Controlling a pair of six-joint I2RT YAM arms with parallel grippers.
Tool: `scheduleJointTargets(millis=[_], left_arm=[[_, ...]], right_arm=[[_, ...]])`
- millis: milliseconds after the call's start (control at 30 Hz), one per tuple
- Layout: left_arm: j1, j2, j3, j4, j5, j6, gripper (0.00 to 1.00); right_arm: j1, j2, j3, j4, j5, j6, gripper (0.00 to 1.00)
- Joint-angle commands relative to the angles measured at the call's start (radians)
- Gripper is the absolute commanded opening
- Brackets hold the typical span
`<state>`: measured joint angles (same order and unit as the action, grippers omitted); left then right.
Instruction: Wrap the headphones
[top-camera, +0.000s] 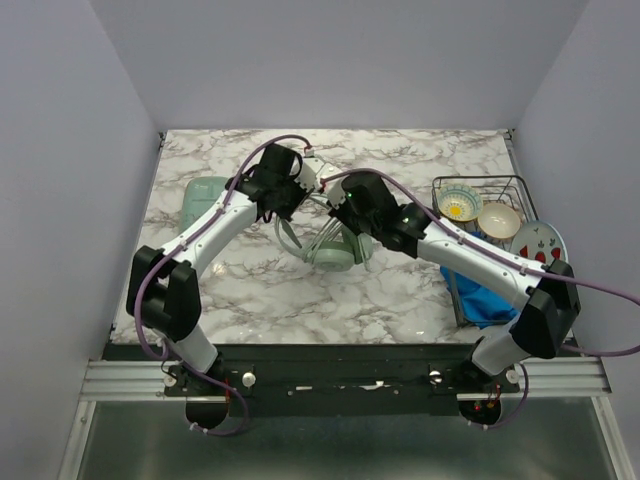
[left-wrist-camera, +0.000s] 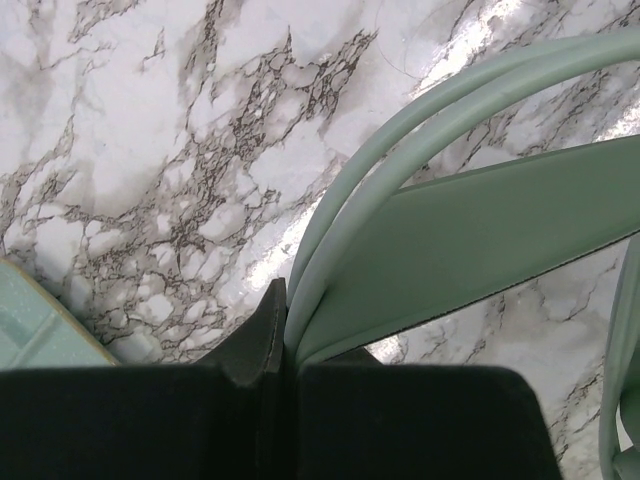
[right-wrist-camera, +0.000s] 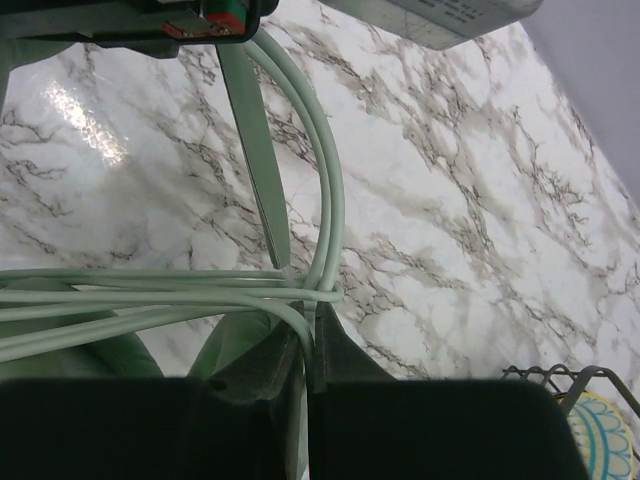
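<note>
A blue cloth (top-camera: 485, 302) lies at the lower right of the top view on the marble table (top-camera: 260, 290). Just above, at mid-frame, the headphones (top-camera: 335, 250) are held up off the table between the two arms. The left gripper (left-wrist-camera: 285, 335) is pressed together on the two tubes of the headphones' frame, right beside the flat headband (left-wrist-camera: 470, 240). The right gripper (right-wrist-camera: 308, 345) pinches the cable, where several strands bunch together. Higher in the top view, a mint-green case (top-camera: 205, 195) lies at left and a wire basket (top-camera: 478, 178) stands at right.
</note>
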<state>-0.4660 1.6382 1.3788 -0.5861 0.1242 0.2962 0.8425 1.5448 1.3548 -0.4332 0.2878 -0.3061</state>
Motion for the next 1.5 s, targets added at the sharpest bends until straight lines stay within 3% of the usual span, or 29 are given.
scheduleJointTargets(millis=[0, 33, 167, 600, 767, 900, 1100, 1233, 1467], left_arm=[[-0.005, -0.064, -0.017, -0.089, 0.114, 0.064, 0.0], [-0.006, -0.063, -0.008, -0.099, 0.067, 0.052, 0.0], [-0.005, -0.074, 0.023, -0.13, 0.015, 0.008, 0.0], [-0.005, -0.153, 0.011, -0.112, 0.002, 0.066, 0.0], [-0.04, -0.204, -0.012, -0.115, 0.006, 0.228, 0.0], [-0.094, -0.219, -0.056, -0.083, -0.116, 0.299, 0.0], [-0.125, -0.228, -0.096, -0.032, -0.139, 0.284, 0.0], [-0.129, -0.235, -0.096, -0.003, -0.15, 0.247, 0.0], [-0.131, -0.219, -0.073, 0.015, -0.195, 0.166, 0.0]], right_arm=[[-0.029, -0.026, -0.065, 0.06, 0.051, -0.202, 0.22], [-0.029, -0.031, -0.077, 0.07, 0.025, -0.193, 0.35], [-0.043, -0.048, -0.12, 0.093, -0.047, -0.174, 0.5], [-0.092, -0.164, -0.284, 0.191, -0.233, -0.157, 0.51], [-0.147, -0.244, -0.333, 0.26, -0.335, -0.12, 0.51], [-0.168, -0.305, -0.358, 0.312, -0.398, -0.09, 0.51], [-0.169, -0.275, -0.333, 0.381, -0.487, 0.005, 0.49], [-0.169, -0.23, -0.322, 0.409, -0.665, 0.064, 0.47], [-0.169, -0.181, -0.382, 0.404, -0.671, 0.137, 0.42]])
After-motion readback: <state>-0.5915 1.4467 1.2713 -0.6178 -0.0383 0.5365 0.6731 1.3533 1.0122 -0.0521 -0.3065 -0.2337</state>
